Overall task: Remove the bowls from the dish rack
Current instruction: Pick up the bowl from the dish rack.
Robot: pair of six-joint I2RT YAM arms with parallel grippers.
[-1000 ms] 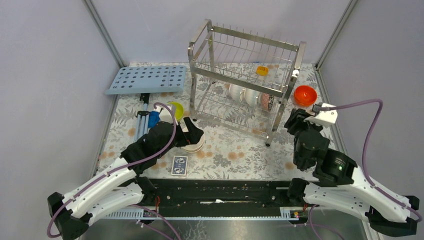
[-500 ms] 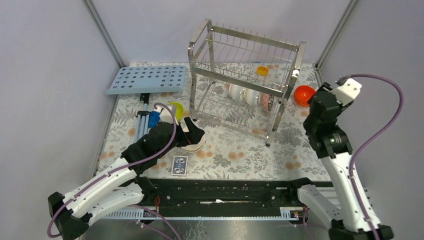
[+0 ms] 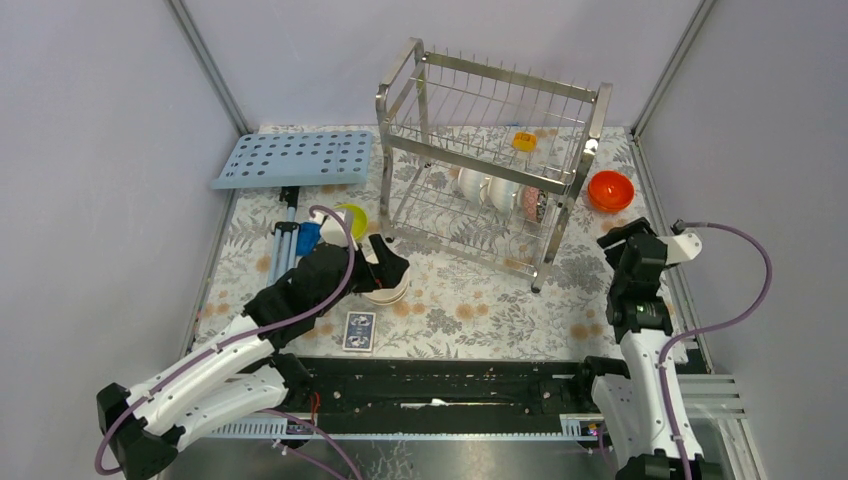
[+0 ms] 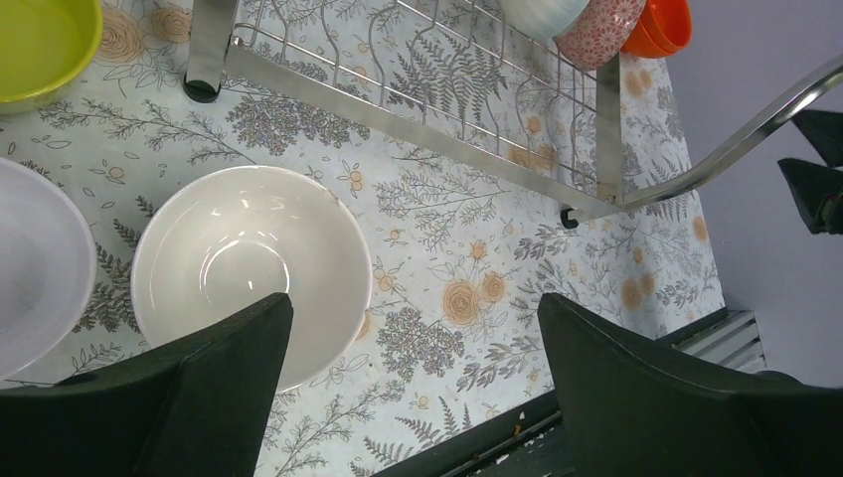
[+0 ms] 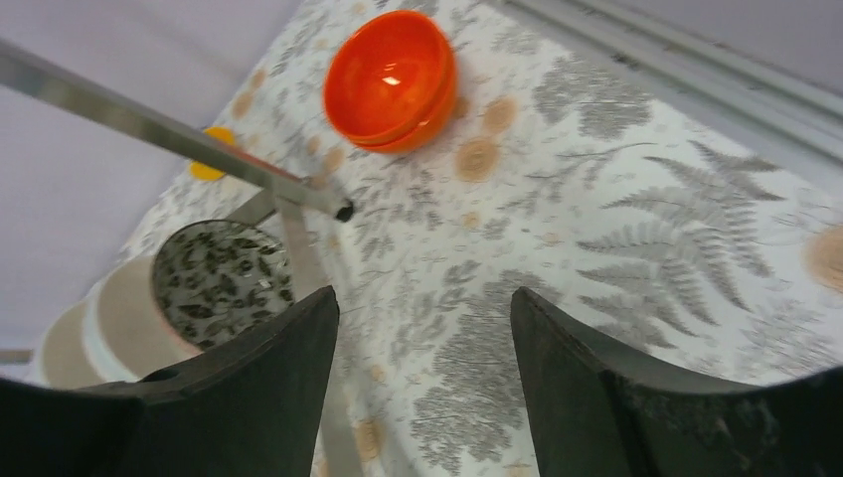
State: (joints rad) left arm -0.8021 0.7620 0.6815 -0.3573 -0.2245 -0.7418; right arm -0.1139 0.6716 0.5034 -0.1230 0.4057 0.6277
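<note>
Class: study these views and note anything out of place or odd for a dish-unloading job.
A blue card lies near the white bowl, and a small yellow block sits by the rack's top tier; neither is dishware. Nothing looks spilled or broken.

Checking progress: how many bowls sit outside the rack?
5: one yellow-green bowl and two white bowls by the left gripper; two nested orange bowls right of the rack.
</note>
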